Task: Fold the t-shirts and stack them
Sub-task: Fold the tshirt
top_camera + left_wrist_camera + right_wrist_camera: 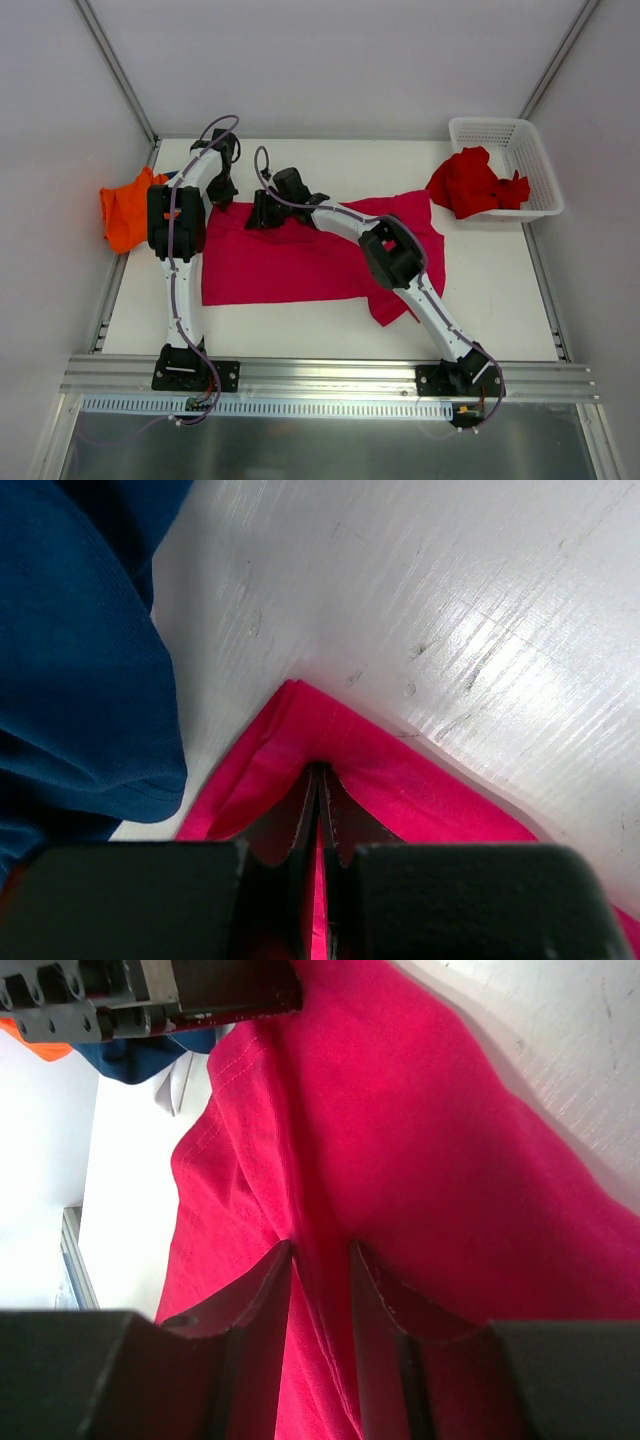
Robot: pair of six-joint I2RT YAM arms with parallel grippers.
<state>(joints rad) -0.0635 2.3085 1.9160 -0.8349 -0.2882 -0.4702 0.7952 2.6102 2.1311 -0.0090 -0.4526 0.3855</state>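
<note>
- The white surface (500,290) is covered at its middle by a crimson t-shirt (300,265), spread mostly flat.
- A red t-shirt (470,185) is draped over the basket (540,165) at far right.
- An orange t-shirt (125,210) is bunched at far left.
- The left hand (320,770) is clamped on the far-left corner of the crimson t-shirt.
- The right hand (320,1250) is part open at a fold near its far edge.

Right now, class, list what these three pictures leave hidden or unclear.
Blue garment: cropped by the left wrist view's edge, mostly unseen from the top.
Basket inside: covered by the red shirt, top view.
Right fingers: whether they pinch the magenta t-shirt or straddle it, right wrist view.
</note>
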